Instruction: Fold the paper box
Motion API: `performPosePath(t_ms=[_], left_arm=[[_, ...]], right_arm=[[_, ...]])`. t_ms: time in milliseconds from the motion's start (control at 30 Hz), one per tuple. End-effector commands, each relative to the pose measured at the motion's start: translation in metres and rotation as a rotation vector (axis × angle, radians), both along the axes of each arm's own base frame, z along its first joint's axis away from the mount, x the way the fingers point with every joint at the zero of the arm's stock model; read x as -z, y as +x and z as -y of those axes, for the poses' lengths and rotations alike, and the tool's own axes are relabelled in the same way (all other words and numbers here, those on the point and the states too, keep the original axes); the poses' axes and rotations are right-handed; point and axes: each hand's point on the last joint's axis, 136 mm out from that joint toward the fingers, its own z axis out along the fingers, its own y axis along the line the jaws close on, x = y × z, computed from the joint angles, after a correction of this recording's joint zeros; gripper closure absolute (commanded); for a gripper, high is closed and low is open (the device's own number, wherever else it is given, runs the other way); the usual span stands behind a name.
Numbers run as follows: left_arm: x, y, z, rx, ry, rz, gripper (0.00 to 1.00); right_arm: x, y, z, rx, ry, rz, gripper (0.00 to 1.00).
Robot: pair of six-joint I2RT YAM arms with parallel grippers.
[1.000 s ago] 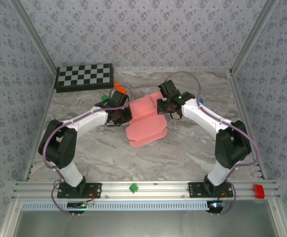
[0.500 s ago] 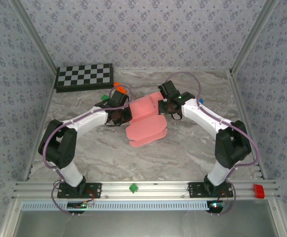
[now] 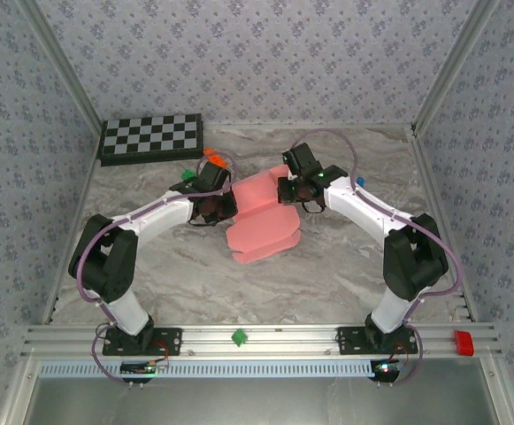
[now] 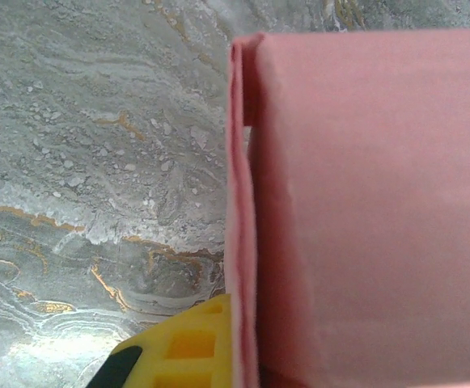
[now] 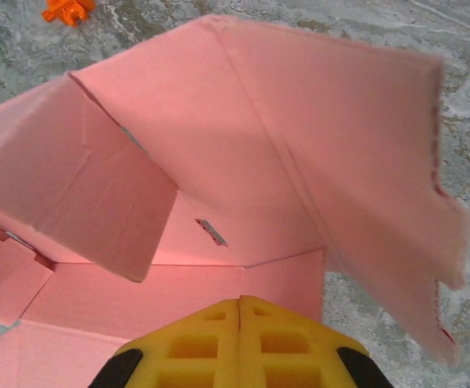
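Starting at the far left of the grey marbled worktop (image 3: 150,292), there's a black-and-white checkerboard (image 3: 150,137), and a small orange plastic brick (image 3: 210,152) sits a bit right of it. Neither matters here.

Next over, the left tool (image 3: 223,206) is at the left edge of the pink paper box of thin card (image 3: 261,232), which lies about mid-worktop between the two arms. It's half-formed, with flaps splayed toward the near side. On the left wrist cam, one yellow finger (image 4: 188,349) sits tight against a raised side wall of the card. The other finger is hidden behind the pink, so I'd say it's pinching that wall.

At the box's far right, the right tool (image 3: 290,189) has its yellow fingers pressed together with nothing visible between them. The tips are over the inner floor panel, with a small flap standing on the left and a big one leaning over on the right.

As for handling, the pink paper box looks very light and floppy. It should bend along the creases but will probably spring back and slide on that smooth top. I'd grab flaps at the edge near a fold line and keep one tool pinning the base.
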Motion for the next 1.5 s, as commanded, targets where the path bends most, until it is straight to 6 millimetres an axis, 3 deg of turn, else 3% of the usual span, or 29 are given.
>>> performPosePath(t_ms=[0, 333, 567, 1067, 1467], left_arm=[[-0.016, 0.01, 0.006, 0.013, -0.033, 0.041, 1.0], [-0.014, 0.009, 0.004, 0.009, -0.02, 0.039, 1.0], [-0.013, 0.009, 0.003, 0.004, -0.016, 0.038, 1.0], [-0.013, 0.009, 0.003, 0.006, -0.019, 0.038, 1.0], [-0.017, 0.01, 0.009, 0.029, -0.042, 0.047, 1.0]], right_arm=[[0.001, 0.001, -0.002, 0.005, 0.024, -0.005, 1.0], [-0.018, 0.0, 0.019, 0.063, -0.061, 0.072, 1.0], [-0.011, -0.007, 0.036, 0.098, -0.14, 0.045, 1.0], [0.017, -0.01, 0.039, 0.111, -0.17, -0.029, 1.0], [0.017, -0.001, 0.016, 0.064, -0.071, -0.015, 1.0]])
